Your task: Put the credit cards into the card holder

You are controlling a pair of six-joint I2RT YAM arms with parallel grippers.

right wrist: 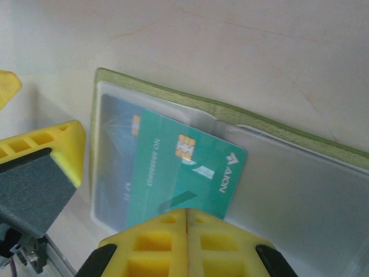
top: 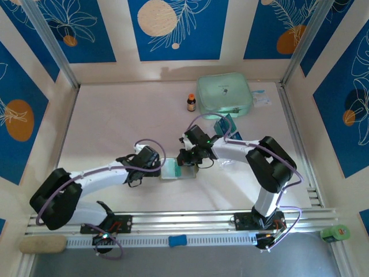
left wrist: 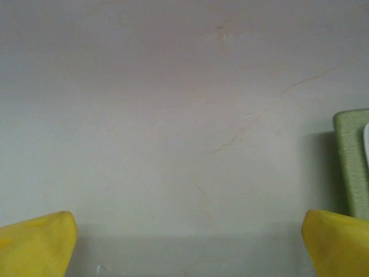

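Observation:
The olive-green card holder (top: 173, 171) lies open on the table, its clear pockets facing up (right wrist: 277, 124). My right gripper (right wrist: 187, 231) is shut on a teal credit card (right wrist: 190, 167), which sits partly inside the left clear pocket. A bluish card (right wrist: 115, 156) shows deeper in that pocket. In the top view the right gripper (top: 189, 157) hovers over the holder's middle. My left gripper (top: 154, 164) is open at the holder's left side; its fingertips (left wrist: 37, 242) stand wide apart over bare table, with the holder's edge (left wrist: 351, 161) by the right one. More cards (top: 225, 126) lie behind the right arm.
A large mint-green zip case (top: 223, 95) sits at the back right with a small brown bottle (top: 191, 103) to its left. The left gripper's grey-padded finger (right wrist: 40, 173) shows beside the holder's left edge. Metal rails run along the near edge.

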